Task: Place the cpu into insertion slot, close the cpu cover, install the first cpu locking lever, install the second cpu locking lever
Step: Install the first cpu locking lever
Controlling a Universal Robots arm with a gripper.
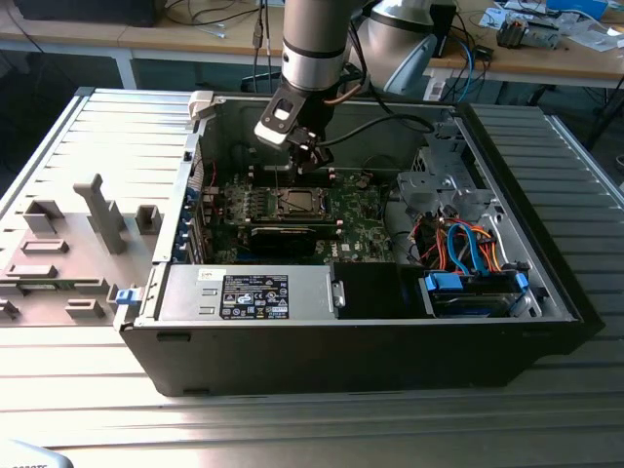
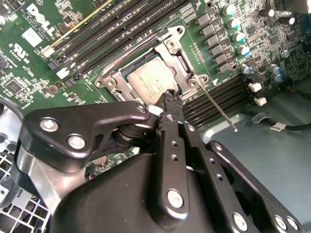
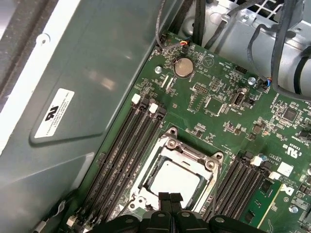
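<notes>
**Chip seated, cover lying flat**

The small square cpu [image 2: 153, 82] with a pale silver top lies in the dark, metal-rimmed insertion slot [image 2: 111, 80] of the green motherboard [image 3: 214, 104]. The thin silvery cpu cover [image 3: 189, 156] lies flat around it. The black gripper [image 3: 170, 197] is at the slot's edge, jaws closed tip to tip. A thin metal locking lever [image 2: 218, 109] juts outward.

**One wide camera off the arm, two close on the wrist**

The exterior view stands well off and high before the open computer case [image 1: 341, 341]. It looks down over the near wall, so the whole case fits. Both wrist views ride close above the green motherboard [image 3: 218, 107], looking steeply down past the gripper [image 3: 170, 198] from different sides of it. All three views share the cpu [image 2: 153, 82] and the cpu cover [image 2: 182, 56] framing it.
</notes>
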